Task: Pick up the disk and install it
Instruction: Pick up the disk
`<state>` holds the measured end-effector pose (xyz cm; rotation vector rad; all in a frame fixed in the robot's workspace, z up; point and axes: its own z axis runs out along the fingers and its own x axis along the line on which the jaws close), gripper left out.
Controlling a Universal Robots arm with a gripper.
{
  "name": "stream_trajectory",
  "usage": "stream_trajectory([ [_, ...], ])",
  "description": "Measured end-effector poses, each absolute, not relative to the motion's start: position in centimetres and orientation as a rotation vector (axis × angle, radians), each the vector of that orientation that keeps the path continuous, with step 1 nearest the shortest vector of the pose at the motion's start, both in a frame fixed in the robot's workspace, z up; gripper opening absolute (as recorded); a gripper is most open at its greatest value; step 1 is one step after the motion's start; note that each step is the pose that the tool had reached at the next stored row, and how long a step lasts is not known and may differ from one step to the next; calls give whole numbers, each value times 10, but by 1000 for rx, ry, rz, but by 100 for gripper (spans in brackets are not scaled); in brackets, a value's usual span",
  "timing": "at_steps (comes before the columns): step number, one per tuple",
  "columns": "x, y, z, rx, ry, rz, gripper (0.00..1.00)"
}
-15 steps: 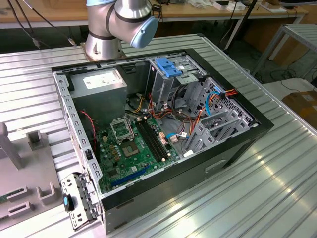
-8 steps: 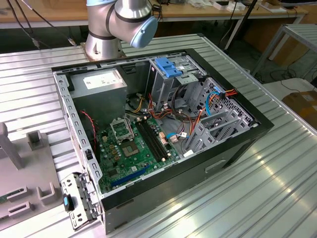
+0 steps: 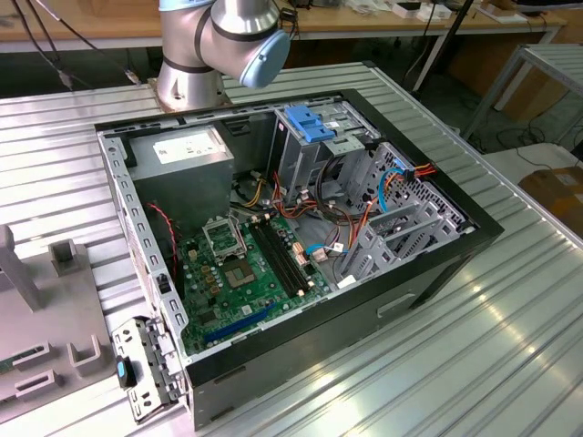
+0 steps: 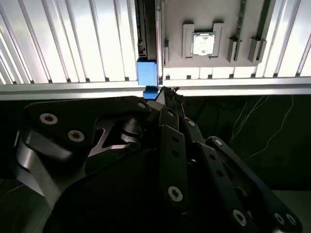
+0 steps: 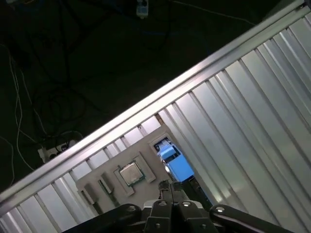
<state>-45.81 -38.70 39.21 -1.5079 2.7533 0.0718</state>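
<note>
In both wrist views the disk lies far below me beside a grey fixture plate. It shows as a dark slab (image 4: 146, 29) with a bright blue end piece (image 4: 146, 73), and as a blue block on a dark body (image 5: 176, 164). My gripper (image 4: 164, 93) hangs high above the table's edge, its black linkages in the foreground. The fingertips (image 5: 167, 187) meet in a point with nothing between them, just short of the disk's blue end in the picture. The open computer case (image 3: 437, 273) sits on the ribbed metal table, with a drive cage (image 3: 301, 159) at its back.
A processor chip (image 4: 203, 42) rests in a holder on the grey fixture plate (image 5: 104, 174). The arm's base (image 3: 187, 82) stands behind the case. A light-blue slotted bracket (image 3: 314, 123) tops the drive cage. Red and blue cables (image 3: 401, 177) cross inside. Dark floor with cables lies beyond the table edge (image 5: 146, 109).
</note>
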Motion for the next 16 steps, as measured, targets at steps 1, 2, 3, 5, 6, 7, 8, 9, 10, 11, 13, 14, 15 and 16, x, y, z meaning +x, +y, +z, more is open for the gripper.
stream_trajectory([
  [1,-458,-387,392,-1554,2729,72,11],
  [2,-458,-387,392,-1573,2718,72,17],
  [3,-458,-387,392,-1591,2708,72,17],
  [5,-458,-385,391,-1638,2681,71,29],
  [6,-458,-384,390,-1649,2674,71,36],
  [7,-458,-383,389,-1670,2661,70,36],
  [8,-458,-382,387,-1695,2643,68,43],
  [9,-458,-381,386,-1704,2637,67,43],
  [10,-458,-380,385,-1717,2628,66,49],
  [11,-458,-380,382,-1744,2610,66,49],
  [13,-458,-379,377,-1815,2562,65,49],
  [14,-458,-379,376,-1830,2549,63,49],
  [15,-458,-379,375,-1850,2532,60,49],
  [16,-458,-379,375,-1874,2511,57,49],
])
